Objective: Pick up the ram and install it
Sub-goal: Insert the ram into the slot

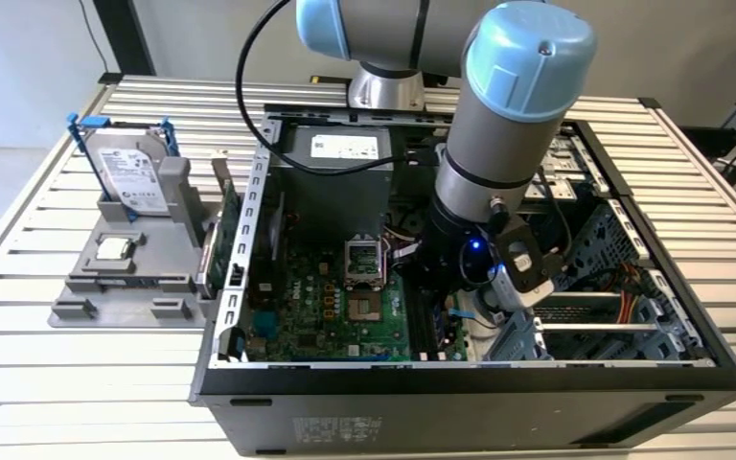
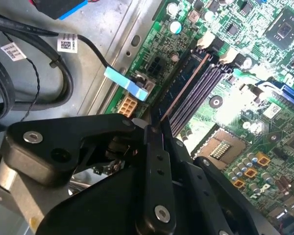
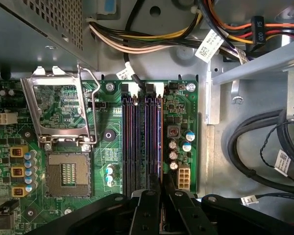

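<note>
slatted surface carries the open pc case. my tool is clamped on the ram, its long axis running along the memory slots, directly over them.

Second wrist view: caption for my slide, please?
Pincer holding the ram edge-on over the motherboard's memory slots.

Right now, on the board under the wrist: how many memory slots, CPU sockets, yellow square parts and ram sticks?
memory slots: 4
CPU socket: 1
yellow square parts: 3
ram, edge-on in the gripper: 1
Total: 9
</note>
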